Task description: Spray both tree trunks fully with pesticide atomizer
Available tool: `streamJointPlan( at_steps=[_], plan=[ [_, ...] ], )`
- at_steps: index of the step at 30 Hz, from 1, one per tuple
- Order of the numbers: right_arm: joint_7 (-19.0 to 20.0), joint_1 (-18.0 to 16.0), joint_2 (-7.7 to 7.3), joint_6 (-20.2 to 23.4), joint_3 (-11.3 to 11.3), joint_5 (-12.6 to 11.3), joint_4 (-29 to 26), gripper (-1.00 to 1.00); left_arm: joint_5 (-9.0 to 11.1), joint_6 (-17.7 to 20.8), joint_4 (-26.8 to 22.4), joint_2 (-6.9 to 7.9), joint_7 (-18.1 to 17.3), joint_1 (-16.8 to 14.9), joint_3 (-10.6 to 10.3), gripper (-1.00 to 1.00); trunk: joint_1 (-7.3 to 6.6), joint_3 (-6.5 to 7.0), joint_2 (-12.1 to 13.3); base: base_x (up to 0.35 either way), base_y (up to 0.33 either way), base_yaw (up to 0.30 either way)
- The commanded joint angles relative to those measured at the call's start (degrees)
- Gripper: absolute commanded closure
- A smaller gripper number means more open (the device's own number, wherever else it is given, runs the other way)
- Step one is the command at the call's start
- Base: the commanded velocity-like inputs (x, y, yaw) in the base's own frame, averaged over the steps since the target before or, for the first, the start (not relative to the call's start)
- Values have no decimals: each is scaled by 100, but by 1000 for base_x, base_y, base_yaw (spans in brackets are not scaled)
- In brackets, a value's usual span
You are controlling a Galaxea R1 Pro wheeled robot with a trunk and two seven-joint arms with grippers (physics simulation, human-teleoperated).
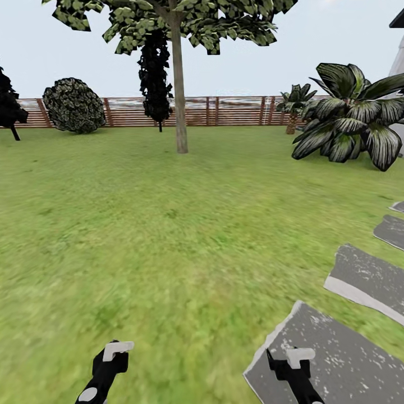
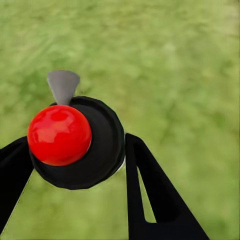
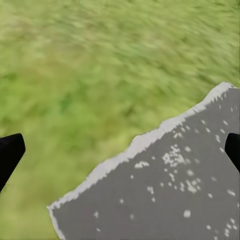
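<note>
In the left wrist view my left gripper (image 2: 76, 142) is shut on the pesticide atomizer (image 2: 102, 145), seen end-on as a round black body with a red ball and a pale grey spout. My left gripper (image 1: 114, 352) hangs low over the lawn. One tree with a pale grey-brown tree trunk (image 1: 179, 95) stands far ahead on the grass, slightly left of centre. My right gripper (image 1: 297, 357) is open and empty above the edge of a grey stone slab of the floor (image 1: 342, 359). Its fingers (image 3: 10, 152) sit wide apart over the slab (image 3: 175, 190).
A line of grey slabs (image 1: 365, 278) runs off to the right. A brown slat fence (image 1: 235, 111) closes the lawn at the back. A round bush (image 1: 74, 105) and a thin dark-leaved tree (image 1: 154, 73) stand near it. Broad-leaved palms (image 1: 350, 120) grow at the right.
</note>
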Motion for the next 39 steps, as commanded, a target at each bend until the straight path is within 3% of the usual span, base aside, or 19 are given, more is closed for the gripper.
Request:
streamJointPlan(
  at_steps=[1,39],
  plan=[
    [0,0,1,2,1,0,0,-100,0,0,-1,0,0,0,0,100,0,0,0,330,89,0],
    [9,0,-1,1,8,8,5,-100,0,0,-1,0,0,0,0,100,0,0,0,330,89,0]
  ],
)
